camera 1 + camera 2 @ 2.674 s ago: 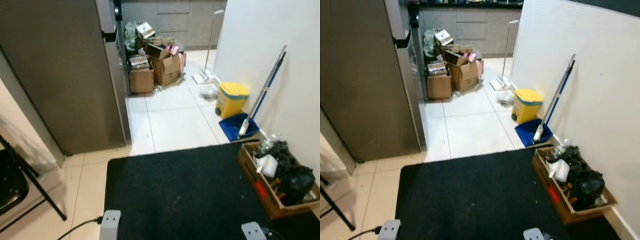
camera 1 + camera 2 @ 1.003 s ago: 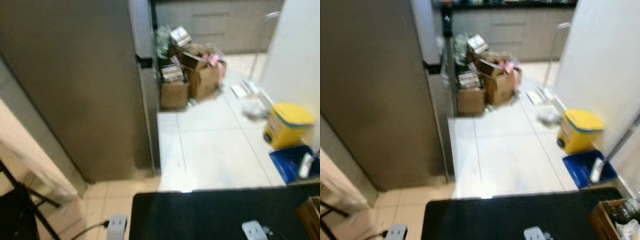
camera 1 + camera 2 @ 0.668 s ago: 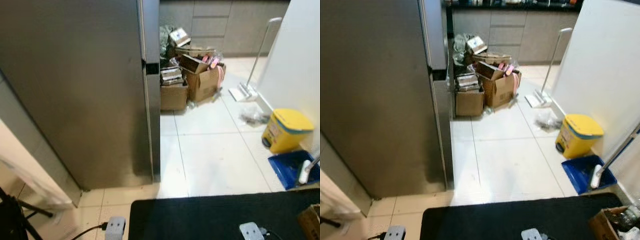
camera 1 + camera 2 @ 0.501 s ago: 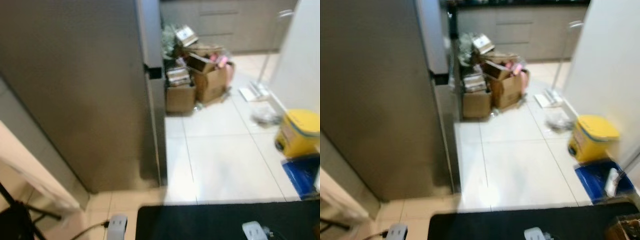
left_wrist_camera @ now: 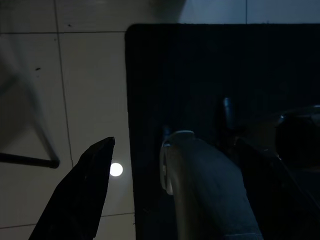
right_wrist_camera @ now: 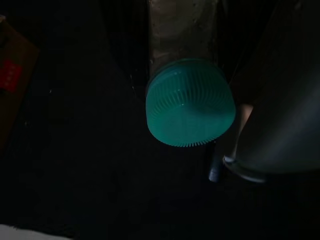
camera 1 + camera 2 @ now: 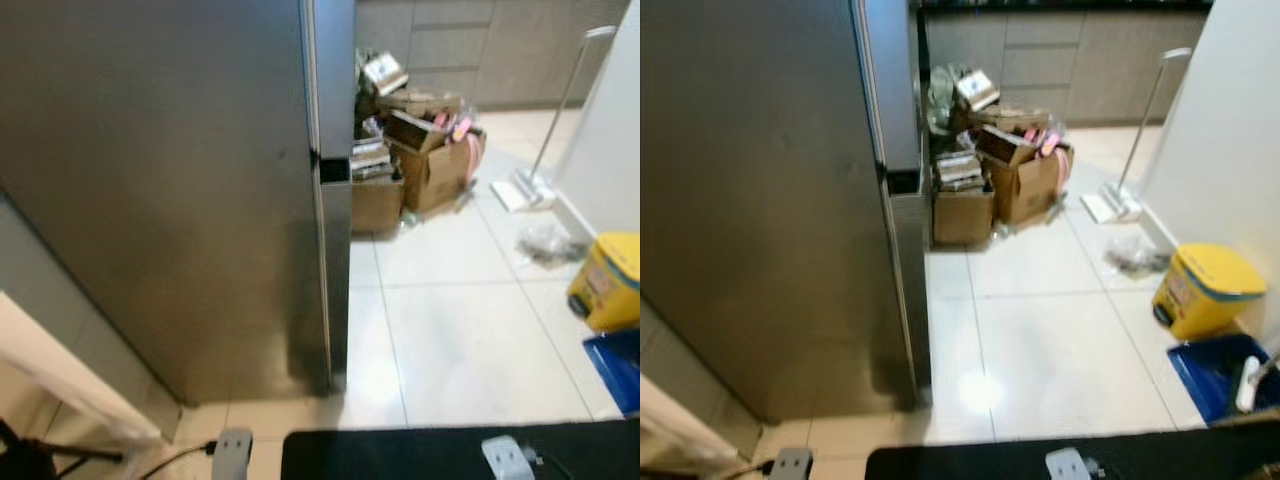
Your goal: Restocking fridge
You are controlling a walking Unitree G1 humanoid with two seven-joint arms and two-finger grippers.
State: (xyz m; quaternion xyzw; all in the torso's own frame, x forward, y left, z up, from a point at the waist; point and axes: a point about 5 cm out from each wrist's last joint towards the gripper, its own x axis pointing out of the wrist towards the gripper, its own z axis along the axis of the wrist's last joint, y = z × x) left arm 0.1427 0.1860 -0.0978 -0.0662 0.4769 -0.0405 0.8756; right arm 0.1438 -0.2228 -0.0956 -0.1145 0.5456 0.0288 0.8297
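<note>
Teal-capped jar [image 6: 190, 102] clamped in right hand [image 6: 185, 75] over black mat [image 6: 75, 150]; left hand [image 5: 165, 195] spread wide, empty, above same mat beside pale floor tiles [image 5: 90, 90]. Ahead, closed steel fridge [image 7: 170, 200], cardboard boxes [image 7: 415, 165], yellow bin [image 7: 1205, 290], white wall [image 7: 1230, 140].

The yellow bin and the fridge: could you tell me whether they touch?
Apart. The right eye view shows bare white floor tiles between the yellow bin and the fridge.
</note>
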